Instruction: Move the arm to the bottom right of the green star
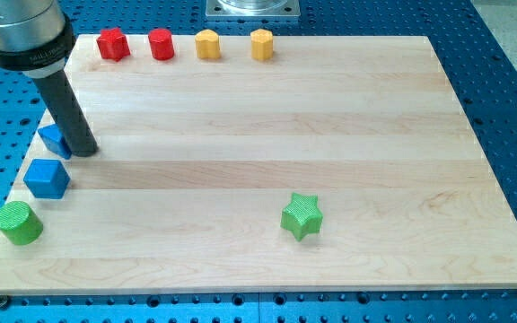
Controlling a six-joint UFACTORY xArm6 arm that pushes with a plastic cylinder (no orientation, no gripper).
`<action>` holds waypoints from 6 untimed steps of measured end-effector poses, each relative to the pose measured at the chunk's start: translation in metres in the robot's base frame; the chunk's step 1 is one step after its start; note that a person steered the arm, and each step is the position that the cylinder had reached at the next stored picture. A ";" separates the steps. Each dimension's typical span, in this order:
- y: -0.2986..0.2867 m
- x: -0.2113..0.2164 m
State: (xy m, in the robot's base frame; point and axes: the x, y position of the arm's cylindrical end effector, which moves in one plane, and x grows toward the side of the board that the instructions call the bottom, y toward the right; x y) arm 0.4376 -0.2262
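The green star point(302, 215) lies on the wooden board point(267, 135) at the view's lower middle-right. My dark rod comes down from the view's top left, and my tip point(83, 149) rests on the board at the far left, well to the left of and above the star. The tip sits against a blue block point(54, 139) that the rod partly hides.
A blue cube point(46, 178) and a green cylinder point(18, 222) lie at the left edge below my tip. Along the top edge stand a red star-like block point(112, 43), a red cylinder point(161, 43), a yellow block point(206, 43) and another yellow block point(261, 43).
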 end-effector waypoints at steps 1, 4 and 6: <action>0.056 0.003; 0.406 0.028; 0.319 0.148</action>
